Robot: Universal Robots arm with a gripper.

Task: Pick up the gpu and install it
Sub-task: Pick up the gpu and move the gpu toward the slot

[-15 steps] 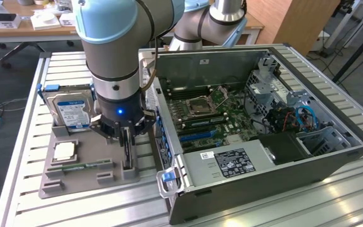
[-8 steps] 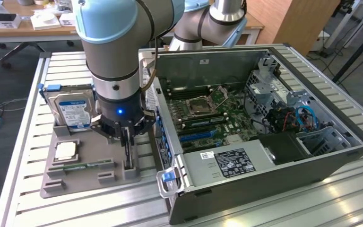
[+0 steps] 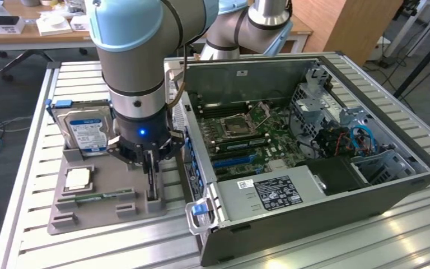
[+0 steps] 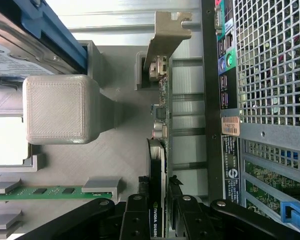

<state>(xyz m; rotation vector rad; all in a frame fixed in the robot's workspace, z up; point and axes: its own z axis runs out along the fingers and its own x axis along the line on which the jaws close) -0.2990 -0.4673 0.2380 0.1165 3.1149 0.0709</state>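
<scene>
The gpu (image 4: 161, 120) is a thin black card standing on its long edge in a slot of the grey holder tray (image 3: 96, 216), its silvery bracket (image 4: 166, 35) at the far end. In the exterior view the gpu (image 3: 153, 182) stands upright beside the open computer case (image 3: 364, 190), at the tray's edge. My gripper (image 3: 150, 162) has come straight down over it. In the wrist view the gripper (image 4: 159, 212) has one black finger (image 4: 135, 217) on each face of the card, pressed against it. The card still sits in its slot.
On the same tray are a blue-labelled hard drive (image 3: 87, 131), a square processor chip (image 3: 76, 178) and a green memory stick (image 3: 99, 197). The case lies open with the motherboard (image 3: 245, 134) facing up, its perforated rear panel (image 4: 270, 60) close beside the gpu. Slatted aluminium table (image 3: 349, 246) all around.
</scene>
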